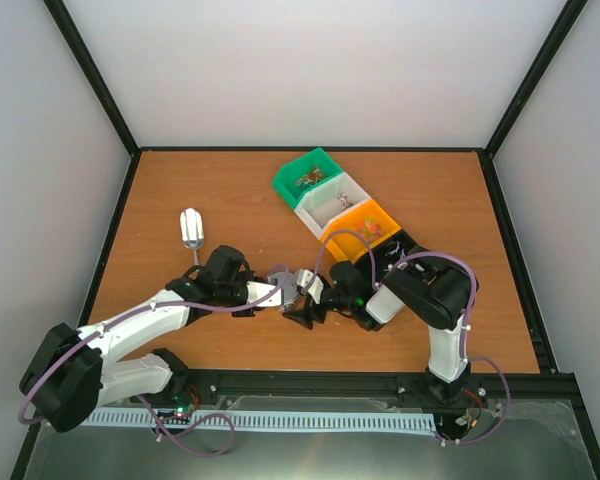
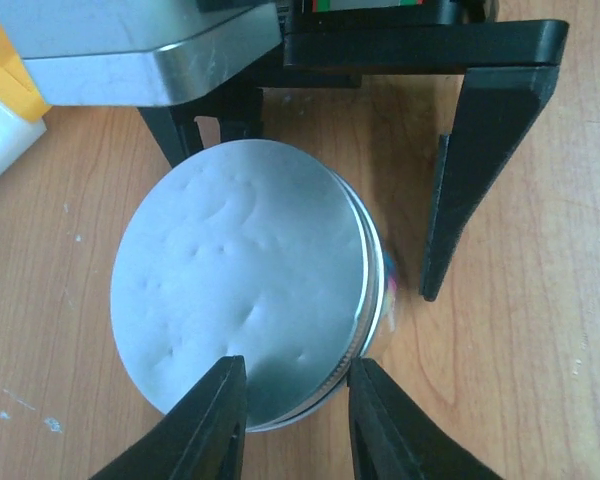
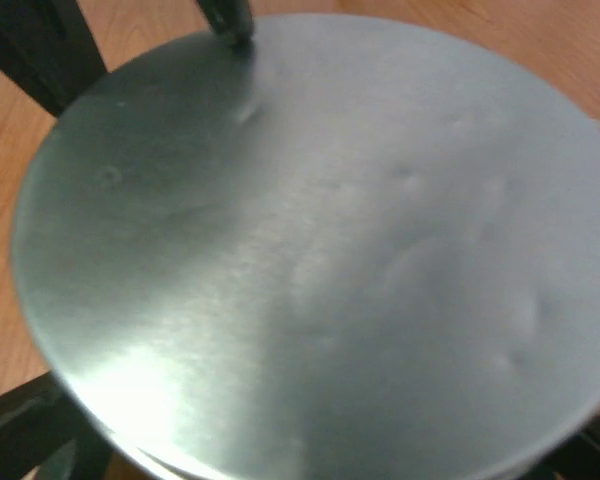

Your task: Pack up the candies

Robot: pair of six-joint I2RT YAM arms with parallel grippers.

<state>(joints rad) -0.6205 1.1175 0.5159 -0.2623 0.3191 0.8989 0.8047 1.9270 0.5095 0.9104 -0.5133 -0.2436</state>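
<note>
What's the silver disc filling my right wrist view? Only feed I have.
Observer: The metal lid of a small round jar.
Operator: Is my right gripper on it?
Observer: No. The right gripper straddles the jar with its jaws open, and one finger stands clear of the jar's side.
Operator: Whose black tip is at the disc's far edge?
Observer: The left gripper. Its fingers are set narrow at that edge of the lid. I can't tell if they grip.

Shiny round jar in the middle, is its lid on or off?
On. The round silver metal lid sits flat over the small round jar, hiding its whole top. Whether it is screwed tight, I cannot tell.
</note>
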